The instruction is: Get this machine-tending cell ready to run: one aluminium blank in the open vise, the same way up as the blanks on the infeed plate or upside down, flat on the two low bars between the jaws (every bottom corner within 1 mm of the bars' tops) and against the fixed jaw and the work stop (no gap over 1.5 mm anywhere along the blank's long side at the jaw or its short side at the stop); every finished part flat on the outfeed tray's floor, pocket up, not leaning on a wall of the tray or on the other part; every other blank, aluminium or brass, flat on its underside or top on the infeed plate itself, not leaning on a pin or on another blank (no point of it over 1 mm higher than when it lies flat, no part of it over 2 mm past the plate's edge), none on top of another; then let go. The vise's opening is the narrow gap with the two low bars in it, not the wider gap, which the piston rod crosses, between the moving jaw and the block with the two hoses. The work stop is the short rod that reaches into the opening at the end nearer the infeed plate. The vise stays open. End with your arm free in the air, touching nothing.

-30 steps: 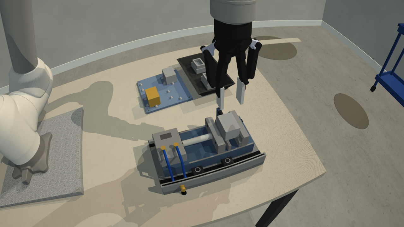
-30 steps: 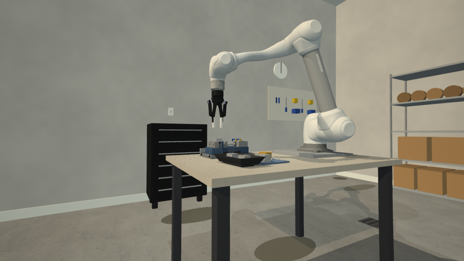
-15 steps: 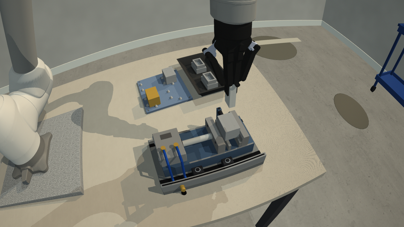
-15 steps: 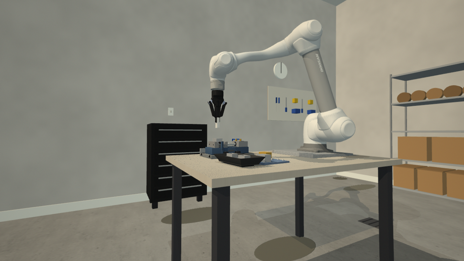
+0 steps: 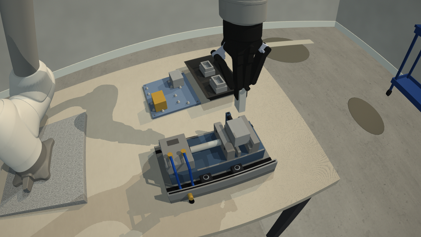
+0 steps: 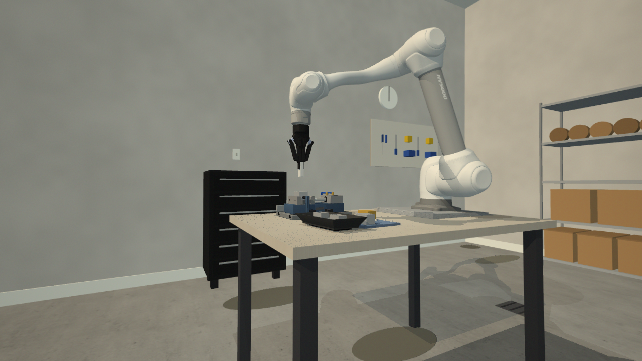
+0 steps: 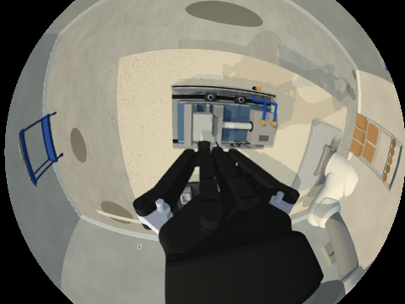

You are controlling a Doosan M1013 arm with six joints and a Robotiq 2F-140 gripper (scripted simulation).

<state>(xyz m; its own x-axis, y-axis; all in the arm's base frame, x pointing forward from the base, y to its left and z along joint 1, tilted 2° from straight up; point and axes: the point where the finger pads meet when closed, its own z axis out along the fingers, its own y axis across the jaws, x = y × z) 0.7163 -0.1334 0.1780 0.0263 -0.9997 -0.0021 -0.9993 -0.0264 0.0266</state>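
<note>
An aluminium blank [image 5: 237,130] sits in the vise [image 5: 216,153] between the jaws, near the short blue work stop [image 5: 228,116]. My gripper [image 5: 241,103] hangs high above the table between the vise and the outfeed tray, fingers pressed together with nothing between them. It also shows in the side view [image 6: 300,170] and in the wrist view [image 7: 206,147]. Two finished parts [image 5: 207,67] [image 5: 218,83] lie pocket up in the black outfeed tray [image 5: 209,78]. One aluminium blank [image 5: 176,78] and one brass blank [image 5: 159,101] lie on the blue infeed plate [image 5: 170,97].
The arm's base [image 5: 26,123] stands on a grey pad [image 5: 44,165] at the table's left. Two blue hoses [image 5: 181,169] run from the vise's end block. A blue cart [image 5: 407,73] stands off the table at the right.
</note>
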